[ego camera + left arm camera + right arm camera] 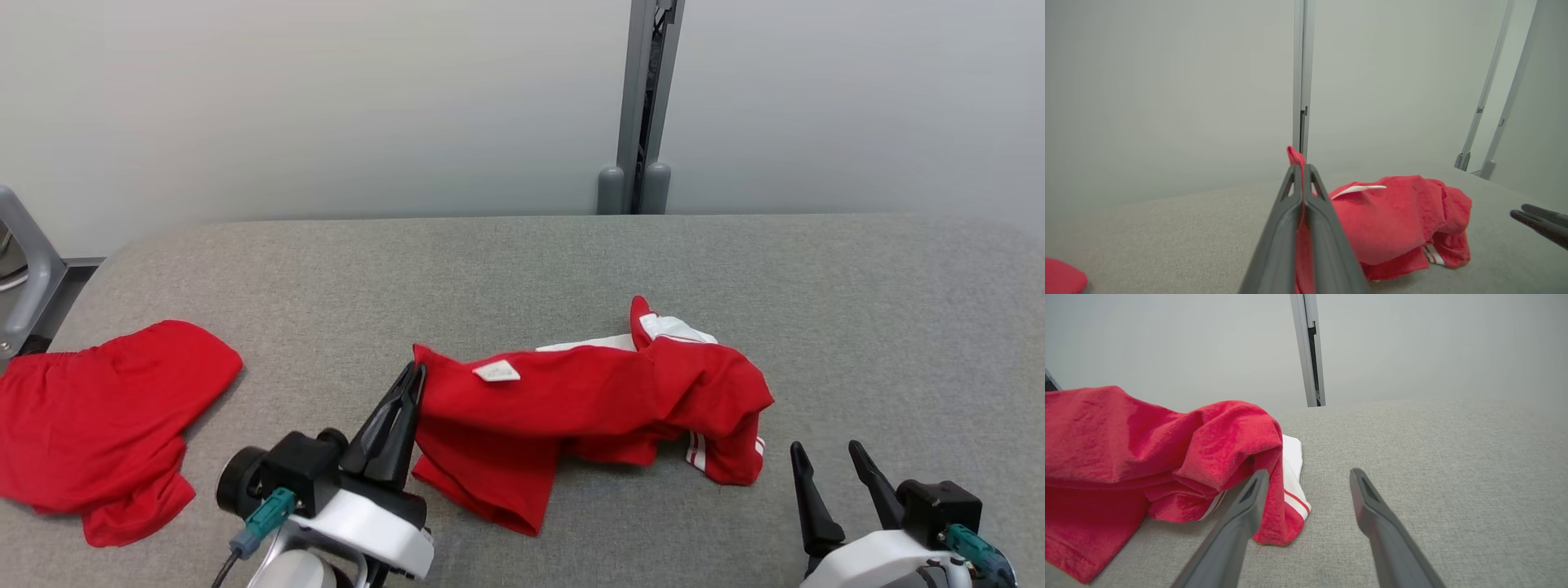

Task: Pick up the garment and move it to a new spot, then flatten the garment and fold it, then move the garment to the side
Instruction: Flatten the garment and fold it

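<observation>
- Left gripper (417, 374) is pinched tight on the garment's (596, 400) left corner, with red cloth poking up between its fingers
- Garment lies crumpled in the middle of the table (522, 261), long axis running left to right, bunched striped end toward the right arm
- Right gripper (825, 447) hangs spread wide and empty, just right of that striped end, not touching it
- That end sits ahead and to the left of the right fingers, so I judge the right arm the nearer one for it
- A second red cloth (90, 416) lies well apart, at the table's left edge
</observation>
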You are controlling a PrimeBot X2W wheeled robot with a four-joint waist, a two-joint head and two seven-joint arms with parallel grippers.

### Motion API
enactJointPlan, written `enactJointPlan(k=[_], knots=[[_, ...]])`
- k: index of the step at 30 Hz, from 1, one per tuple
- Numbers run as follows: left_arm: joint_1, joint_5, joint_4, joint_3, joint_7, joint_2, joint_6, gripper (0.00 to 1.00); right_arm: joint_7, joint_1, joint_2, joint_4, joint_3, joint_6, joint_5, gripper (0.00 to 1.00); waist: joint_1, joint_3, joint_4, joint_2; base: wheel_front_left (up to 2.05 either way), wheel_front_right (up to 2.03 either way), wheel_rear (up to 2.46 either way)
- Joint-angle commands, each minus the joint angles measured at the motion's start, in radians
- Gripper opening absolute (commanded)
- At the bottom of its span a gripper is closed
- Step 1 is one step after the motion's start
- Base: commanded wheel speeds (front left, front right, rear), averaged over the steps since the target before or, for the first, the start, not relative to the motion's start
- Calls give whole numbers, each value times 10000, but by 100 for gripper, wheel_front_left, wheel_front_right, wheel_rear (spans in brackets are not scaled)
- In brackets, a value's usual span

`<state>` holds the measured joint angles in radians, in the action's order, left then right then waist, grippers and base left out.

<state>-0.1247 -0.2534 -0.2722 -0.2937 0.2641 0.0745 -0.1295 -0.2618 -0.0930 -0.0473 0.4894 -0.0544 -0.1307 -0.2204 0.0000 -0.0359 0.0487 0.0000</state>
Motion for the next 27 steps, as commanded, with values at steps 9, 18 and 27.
enactJointPlan(k=[9,18,27], knots=[[-2160,318,924,-1477,5,151,-17,0,-48,56,-65,86,-61,-1,-137,100,0,-85,-490,0,0,0,0],[-5153,-159,976,-3133,5,-125,-17,0,-48,2,-65,79,-41,-1,-271,100,0,52,-900,0,0,0,0],[-6137,-474,-334,-2204,5,-184,391,0,-48,-199,-64,-115,-21,-1,-276,100,0,556,-1391,0,0,0,0]])
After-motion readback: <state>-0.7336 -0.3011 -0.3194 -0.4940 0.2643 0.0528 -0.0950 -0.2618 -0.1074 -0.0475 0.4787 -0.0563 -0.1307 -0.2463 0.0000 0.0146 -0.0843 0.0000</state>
